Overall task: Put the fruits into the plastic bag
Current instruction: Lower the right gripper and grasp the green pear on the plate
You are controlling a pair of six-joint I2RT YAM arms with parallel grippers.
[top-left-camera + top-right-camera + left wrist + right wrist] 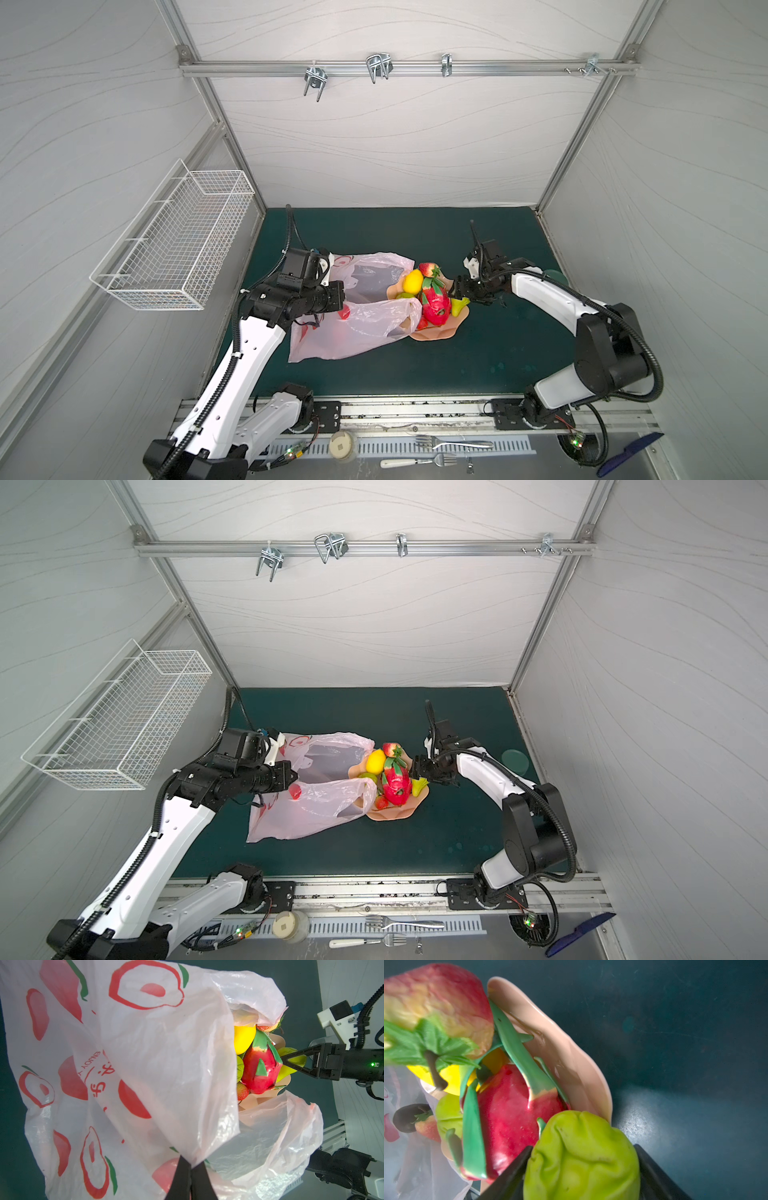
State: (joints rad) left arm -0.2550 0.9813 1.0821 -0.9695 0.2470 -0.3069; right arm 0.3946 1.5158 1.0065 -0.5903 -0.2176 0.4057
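Note:
The pale pink plastic bag (357, 328) (145, 1043) lies on the green mat, its mouth toward the peach bowl (440, 332). My left gripper (191, 1164) (343, 299) is shut on the bag's upper edge and holds it lifted. Piled in the bowl are the dragon fruit (436, 305) (512, 1115), lemon (412, 281), a strawberry (428, 269), green apple (448, 1113) and a dark purple fruit (409, 1118). The green pear (459, 306) (581, 1157) sits at the bowl's right rim. My right gripper (459, 291) (582, 1147) has both fingers pressed against the pear's sides.
A clear jar with a green lid (555, 276) stands just behind the right arm. A white wire basket (174, 245) hangs on the left wall. Forks (453, 444) and a blue knife (631, 453) lie on the front ledge. Metal hooks (378, 66) hang from the back rail.

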